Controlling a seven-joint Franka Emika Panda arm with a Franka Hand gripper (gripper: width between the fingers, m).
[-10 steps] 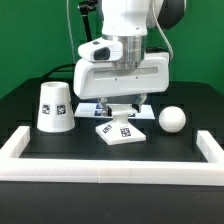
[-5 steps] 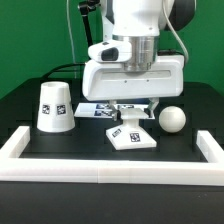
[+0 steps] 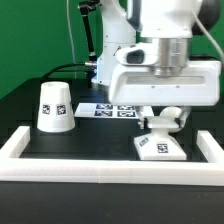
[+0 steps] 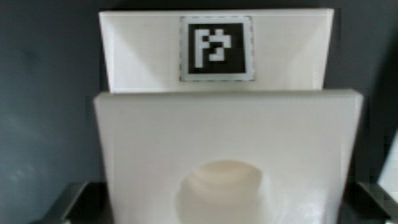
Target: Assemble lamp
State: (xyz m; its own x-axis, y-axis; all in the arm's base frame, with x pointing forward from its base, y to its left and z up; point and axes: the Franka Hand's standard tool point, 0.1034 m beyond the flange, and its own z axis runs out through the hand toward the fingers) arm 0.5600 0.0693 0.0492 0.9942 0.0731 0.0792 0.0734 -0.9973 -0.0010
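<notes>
Lamp base (image 3: 160,148) sits on the table at the exterior view's right, just inside the white border rail (image 3: 100,167). The gripper (image 3: 163,122) is directly over it, fingers clamped on its sides. The shade (image 3: 54,106) stands well apart at the left, beside the marker board (image 3: 112,110). In the wrist view the lamp base (image 4: 222,130) fills the frame, its tag (image 4: 215,47) facing up.

I can read no words, numbers or brand names anywhere. Besides a partly hidden warning triangle on the robot arm's base, the only signs are black-and-white square tags (image 4: 215,47). They sit on top of the lamp base (image 3: 158,148), on the side of the lamp shade (image 3: 54,108) off to the exterior view's left of that base, and in a grid on the marker board (image 3: 108,108) behind the base.
</notes>
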